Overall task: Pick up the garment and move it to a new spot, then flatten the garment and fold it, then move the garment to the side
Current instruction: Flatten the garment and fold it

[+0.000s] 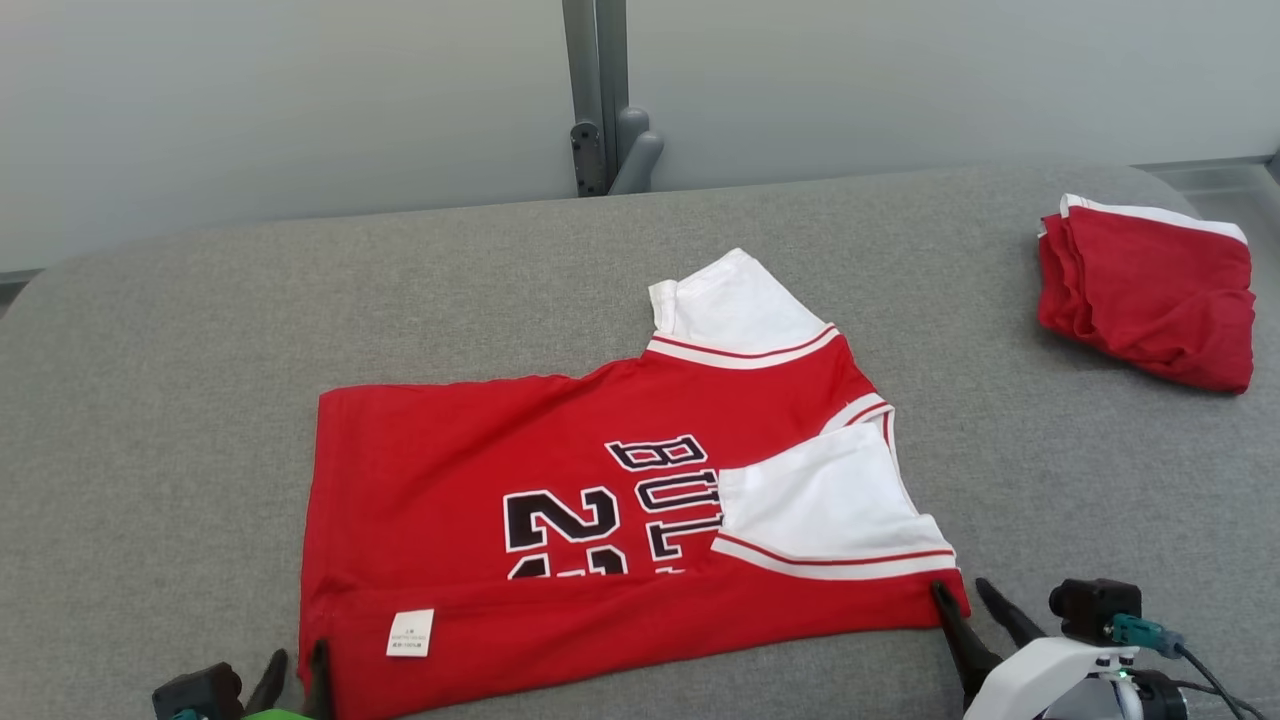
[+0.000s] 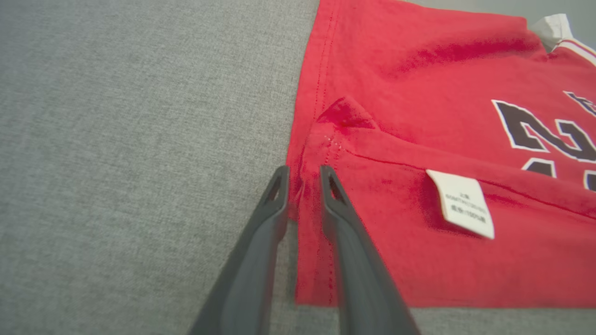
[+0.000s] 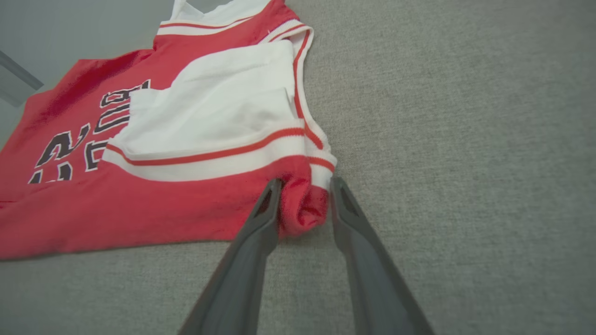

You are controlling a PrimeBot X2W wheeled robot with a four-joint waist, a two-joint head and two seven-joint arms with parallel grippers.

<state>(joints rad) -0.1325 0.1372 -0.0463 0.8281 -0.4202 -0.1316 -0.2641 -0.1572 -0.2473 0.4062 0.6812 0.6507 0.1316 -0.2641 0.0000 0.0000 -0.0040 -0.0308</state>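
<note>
Progress, as judged: red jersey (image 1: 480, 470) lies flat mid-tabletop (image 1: 150, 400). First fold is in, with the near long edge turned up, label (image 1: 410, 632) exposed and the near white sleeve (image 1: 820, 495) tucked over the chest. Remaining: the other folds and the move aside, perhaps toward the folded red garment (image 1: 1150, 300).

Left gripper (image 1: 298, 672): jaws parted, straddling the near hem corner. Right gripper (image 1: 962, 592): jaws parted, bunched shoulder corner between them, no firm pinch evident.

My left gripper (image 2: 302, 174) and right gripper (image 3: 305, 184) are dark grey. The jersey (image 2: 419, 70) between their fingers is red, its lettering (image 2: 535, 130) black, white-edged. The sleeve (image 3: 223, 107) past my right gripper is white, red-striped. The table (image 3: 442, 116) is grey.
</note>
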